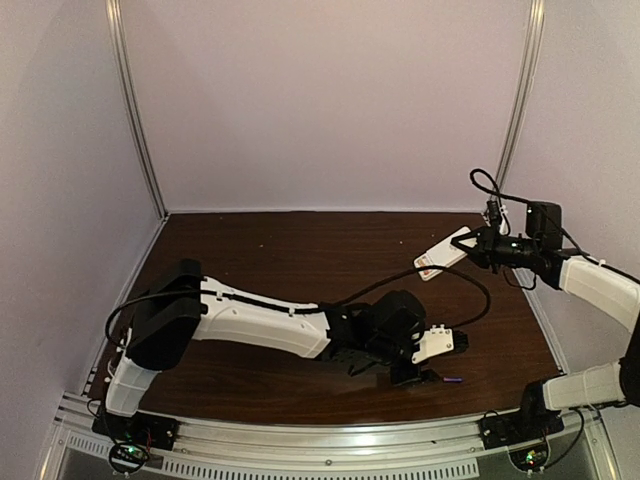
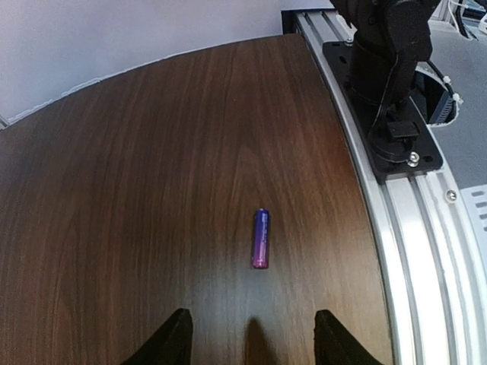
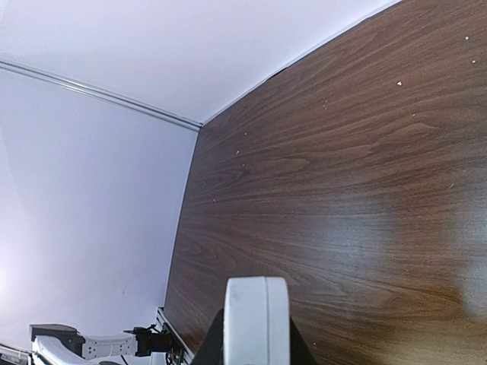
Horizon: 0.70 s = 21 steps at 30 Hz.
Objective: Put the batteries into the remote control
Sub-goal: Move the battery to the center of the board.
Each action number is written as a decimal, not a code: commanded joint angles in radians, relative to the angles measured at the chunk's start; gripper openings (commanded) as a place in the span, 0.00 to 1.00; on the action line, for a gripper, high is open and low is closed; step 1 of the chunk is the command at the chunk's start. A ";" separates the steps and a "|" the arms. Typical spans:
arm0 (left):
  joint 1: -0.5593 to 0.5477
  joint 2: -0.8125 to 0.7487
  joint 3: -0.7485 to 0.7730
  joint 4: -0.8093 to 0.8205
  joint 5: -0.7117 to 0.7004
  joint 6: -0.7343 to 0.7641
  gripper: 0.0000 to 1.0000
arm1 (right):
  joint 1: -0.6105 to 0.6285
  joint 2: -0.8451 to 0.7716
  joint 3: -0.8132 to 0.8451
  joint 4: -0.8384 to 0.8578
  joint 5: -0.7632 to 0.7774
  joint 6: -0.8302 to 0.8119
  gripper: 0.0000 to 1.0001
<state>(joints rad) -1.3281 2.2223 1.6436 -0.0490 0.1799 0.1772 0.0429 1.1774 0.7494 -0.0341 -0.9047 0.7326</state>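
My left hand point(image 2: 253, 344) hangs low over the bench point(image 1: 300, 240), its fingers spread with nothing between them. The purple battery point(image 2: 261, 238) lies flat on the wood just ahead of the fingertips, roughly in line with the gap and untouched, close to the aluminium rail point(image 2: 396, 213) at the near edge. My right hand point(image 1: 478, 243) is clamped on one end of the white remote control point(image 1: 445, 253), holding it tilted in the air above the bench's far right side.

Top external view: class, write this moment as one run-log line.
left gripper: open, aimed at purple battery | purple battery: flat on table, untouched | right gripper: shut on remote control, aloft
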 commanded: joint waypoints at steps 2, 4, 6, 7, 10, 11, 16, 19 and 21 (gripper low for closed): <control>-0.008 0.121 0.132 -0.010 0.005 0.040 0.55 | -0.029 -0.028 -0.025 0.015 -0.036 0.001 0.00; -0.009 0.161 0.176 -0.004 0.016 0.043 0.54 | -0.051 -0.030 -0.028 0.013 -0.044 -0.002 0.00; -0.011 0.198 0.211 0.000 0.026 0.042 0.52 | -0.062 -0.034 -0.030 0.009 -0.047 -0.004 0.00; -0.011 0.216 0.227 0.000 0.032 0.040 0.52 | -0.064 -0.036 -0.030 0.007 -0.048 -0.004 0.00; -0.012 0.255 0.267 0.001 0.054 0.030 0.49 | -0.066 -0.036 -0.033 0.010 -0.052 -0.004 0.00; -0.012 0.266 0.276 0.000 0.063 0.028 0.48 | -0.067 -0.035 -0.032 0.012 -0.053 -0.004 0.00; -0.011 0.337 0.345 -0.012 0.079 0.004 0.44 | -0.068 -0.031 -0.037 0.021 -0.058 -0.002 0.00; -0.012 0.380 0.402 -0.047 0.081 -0.006 0.38 | -0.068 -0.028 -0.038 0.025 -0.063 0.002 0.00; -0.012 0.395 0.420 -0.068 0.080 -0.008 0.35 | -0.068 -0.030 -0.040 0.024 -0.066 0.002 0.00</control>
<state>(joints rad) -1.3350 2.5797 2.0129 -0.0853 0.2394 0.1867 -0.0181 1.1652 0.7258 -0.0364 -0.9470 0.7326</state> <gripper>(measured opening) 0.369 0.161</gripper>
